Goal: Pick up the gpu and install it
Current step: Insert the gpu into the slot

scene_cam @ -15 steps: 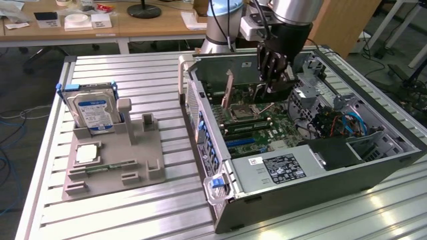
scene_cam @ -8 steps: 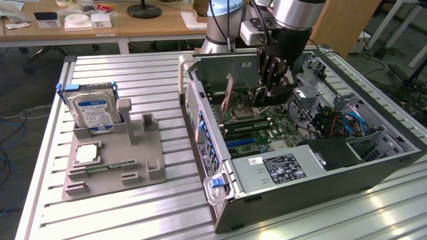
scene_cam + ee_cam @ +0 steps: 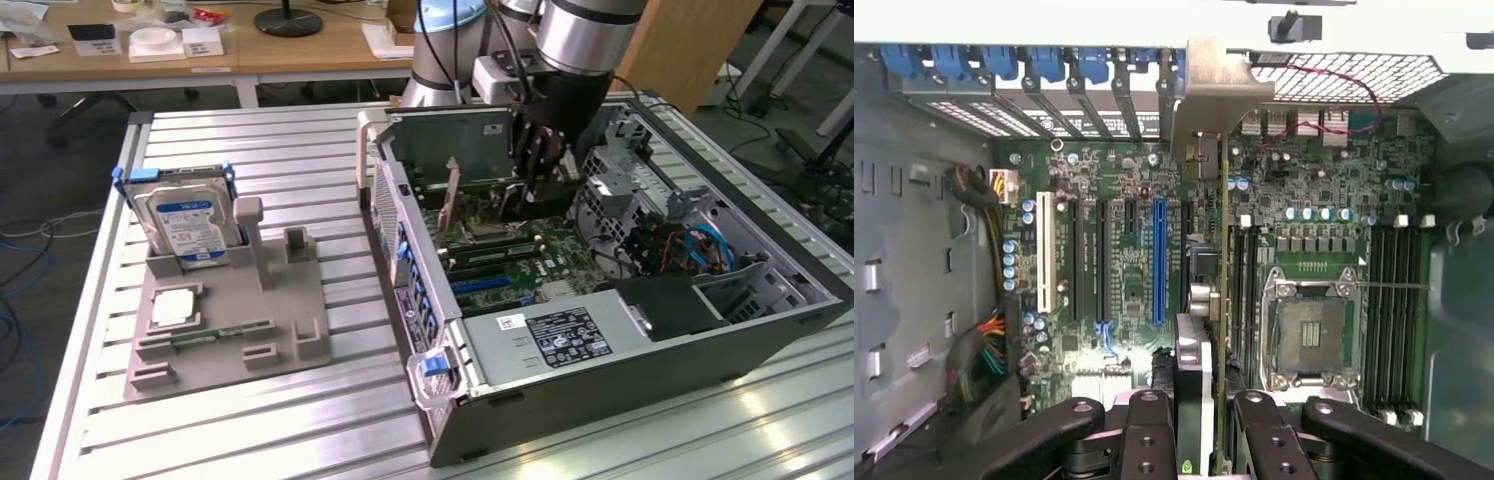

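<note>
Clamping the gpu [image 3: 1201,400] edge-on between its dark fingers [image 3: 1146,440], the gripper [image 3: 545,170] hangs inside the open computer case [image 3: 747,330]. The card stands upright over the motherboard [image 3: 1124,260], its silver bracket [image 3: 1206,85] against the rear slot wall, right of the blue slot [image 3: 1158,262]. At the exterior view's left, a hard drive [image 3: 184,225] stands in a grey holder [image 3: 227,330].

Arm vertical, gripper [image 3: 534,190] clamped on gpu [image 3: 454,195].
</note>
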Controlling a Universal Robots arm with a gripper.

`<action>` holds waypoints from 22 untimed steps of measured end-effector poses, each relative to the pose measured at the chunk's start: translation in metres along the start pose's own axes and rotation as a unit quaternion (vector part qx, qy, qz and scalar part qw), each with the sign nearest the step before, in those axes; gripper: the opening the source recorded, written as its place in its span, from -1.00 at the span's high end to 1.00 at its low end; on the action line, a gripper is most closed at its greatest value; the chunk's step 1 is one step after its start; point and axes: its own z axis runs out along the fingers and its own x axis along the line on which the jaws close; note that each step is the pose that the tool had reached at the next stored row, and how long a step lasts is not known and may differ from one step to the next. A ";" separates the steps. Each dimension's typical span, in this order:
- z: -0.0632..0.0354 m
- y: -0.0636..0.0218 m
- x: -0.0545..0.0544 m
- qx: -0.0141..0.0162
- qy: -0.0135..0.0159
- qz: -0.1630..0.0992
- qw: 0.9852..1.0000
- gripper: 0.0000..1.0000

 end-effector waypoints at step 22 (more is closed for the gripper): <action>0.0264 0.0068 0.015 0.002 0.000 0.001 1.000 0.45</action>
